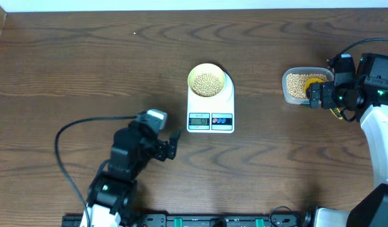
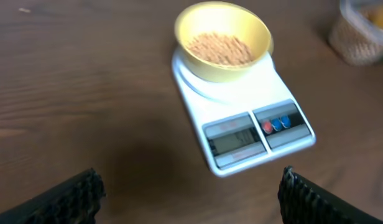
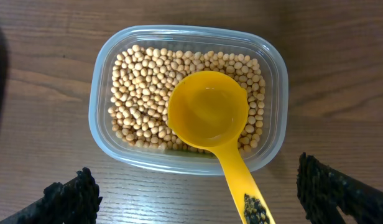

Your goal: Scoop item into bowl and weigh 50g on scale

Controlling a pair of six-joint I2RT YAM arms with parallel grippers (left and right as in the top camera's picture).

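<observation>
Beans [image 2: 219, 48] I see: tiny, round, beige-tan, shallow heap in pale yellow bowl [image 2: 224, 18]. Bowl sits on white scale [image 2: 238, 102], mid-table; display reads 50. More beans fill clear tub [image 3: 280, 81] at right, with empty yellow scoop [image 3: 207, 112] resting on them. Left gripper [image 2: 188, 199] spread wide, gripping nothing, near scale. Right gripper [image 3: 207, 198] spread wide above tub, fingers not touching scoop handle.
</observation>
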